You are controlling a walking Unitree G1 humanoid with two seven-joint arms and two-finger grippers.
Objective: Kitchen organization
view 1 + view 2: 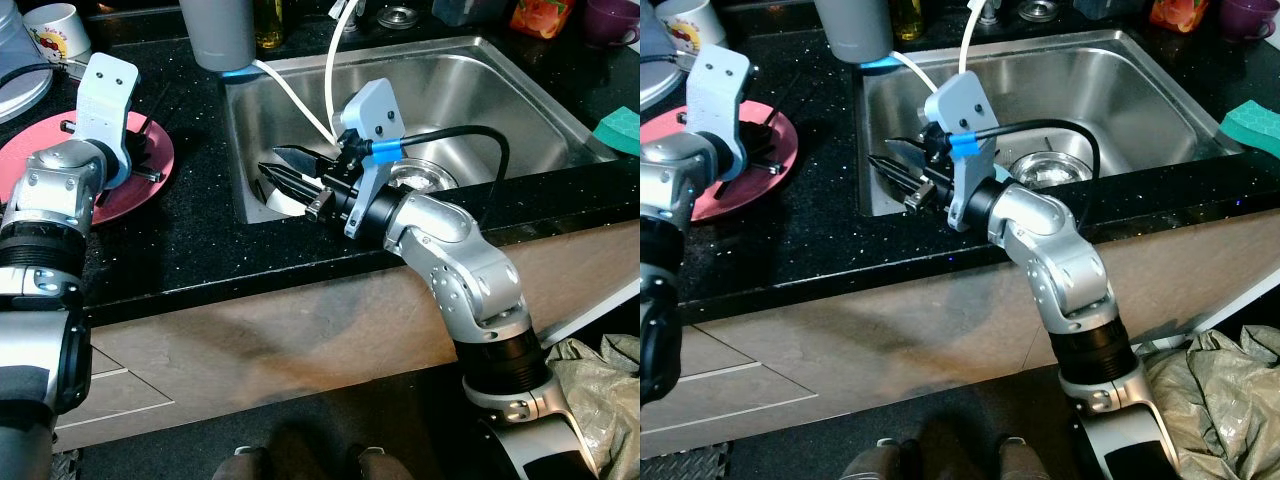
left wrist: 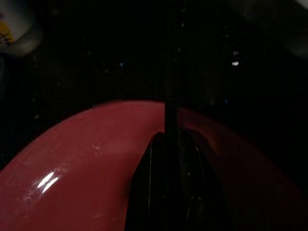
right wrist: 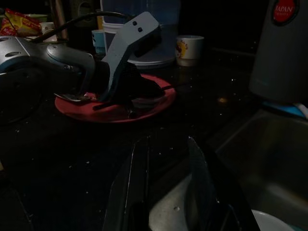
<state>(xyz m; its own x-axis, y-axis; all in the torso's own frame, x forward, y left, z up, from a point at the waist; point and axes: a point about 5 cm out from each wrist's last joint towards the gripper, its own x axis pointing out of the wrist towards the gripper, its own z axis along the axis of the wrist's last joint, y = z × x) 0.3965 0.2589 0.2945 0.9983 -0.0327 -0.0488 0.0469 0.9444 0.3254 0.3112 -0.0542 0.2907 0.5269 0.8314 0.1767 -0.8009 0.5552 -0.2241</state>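
Note:
A pink plate [image 1: 28,150] lies on the black counter to the left of the steel sink [image 1: 480,100]. My left gripper [image 1: 140,150] rests low over the plate, shut on a thin dark utensil [image 2: 170,103] that runs out past the plate's rim. A silver utensil end [image 3: 72,97] also lies on the plate. My right gripper [image 1: 272,160] hangs open over the sink's left side with nothing between its fingers [image 3: 132,192]. Just below it in the basin sits a white dish [image 1: 285,203], partly hidden by the fingers.
A white hose [image 1: 330,80] curves down into the sink, near the drain strainer [image 1: 425,175]. A grey container [image 1: 218,30] stands behind the sink's left corner, and a white mug [image 1: 55,30] is at the far left. A green sponge [image 1: 622,130] lies right of the sink.

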